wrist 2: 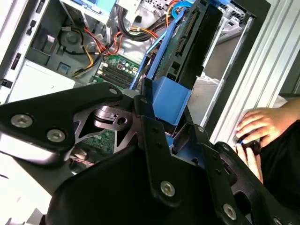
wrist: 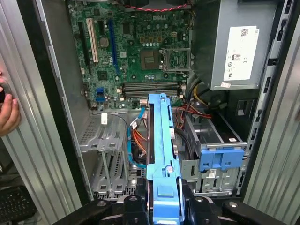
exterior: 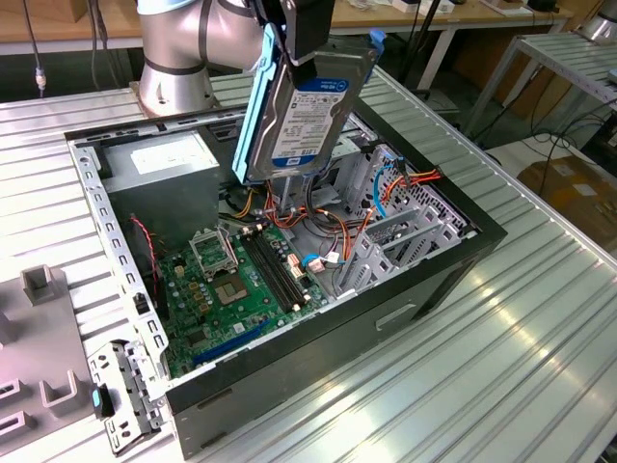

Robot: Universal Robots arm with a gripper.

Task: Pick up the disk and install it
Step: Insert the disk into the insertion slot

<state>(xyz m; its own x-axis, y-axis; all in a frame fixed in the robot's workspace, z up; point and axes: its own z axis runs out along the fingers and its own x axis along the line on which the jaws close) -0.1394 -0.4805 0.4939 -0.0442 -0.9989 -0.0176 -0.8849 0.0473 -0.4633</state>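
The black two-finger gripper [exterior: 307,39] on the arm is gripping the upper end of the disk [exterior: 304,111], a flat rectangular silver-grey metal hard drive with a white-and-blue label and light blue plastic carrier rails. The jaws are pressing in on the disk's two broad faces and are carrying nothing else. The disk is hanging in the air above the open black metal computer case [exterior: 415,294], clear of everything inside it. Its long axis is running steeply down from the gripper with a slight tilt, and the labelled face is facing the exterior camera. In the first wrist view the disk is presenting edge-on, as a light blue rail [wrist: 161,140] extending straight out from the gripper [wrist: 164,208] toward the green motherboard [wrist: 140,51]. The free end is pointing over a bundle of orange and blue cables [wrist: 136,140]. The bare-metal drive cage with the fixed blue plastic bracket [wrist: 220,159] is lying just beside that line, on the side of the grey power-supply box [wrist: 234,56], not beneath the free end. The governing relation therefore appears to be this sideways offset between the disk and the cage. A person's hand [wrist 2: 262,126] is resting beside the case on the ribbed aluminium table [exterior: 501,367], well apart from the disk.
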